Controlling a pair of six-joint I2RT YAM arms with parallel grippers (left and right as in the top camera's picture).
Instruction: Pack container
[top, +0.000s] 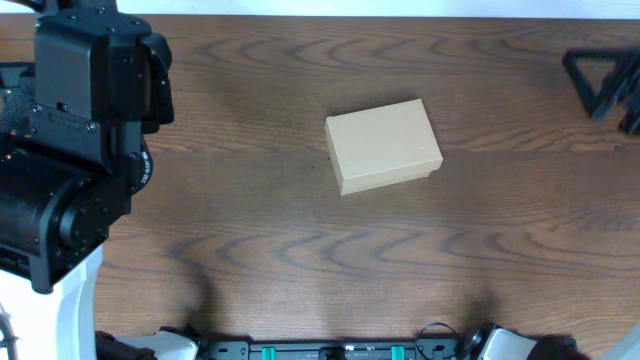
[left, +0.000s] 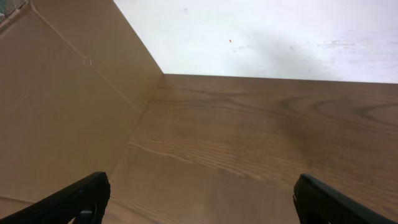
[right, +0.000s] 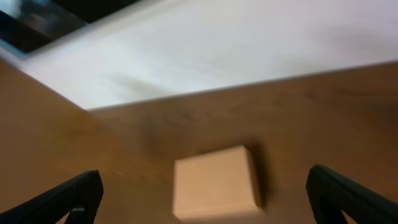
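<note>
The wood-grain table (top: 250, 250) fills the overhead view. A bulky black arm (top: 80, 150) looms over its left edge, and the black right gripper shows at the far right corner. In the left wrist view a tan panel (left: 62, 93) rises along the table's side. The container (top: 383, 145), lid closed, lies flat near the table's middle, slightly turned, well apart from arm and gripper. The left gripper (left: 202, 198) is spread wide over bare wood, grasping nothing. The right gripper (right: 205, 191) is likewise released, with the blurred container well beyond its fingers, untouched
</note>
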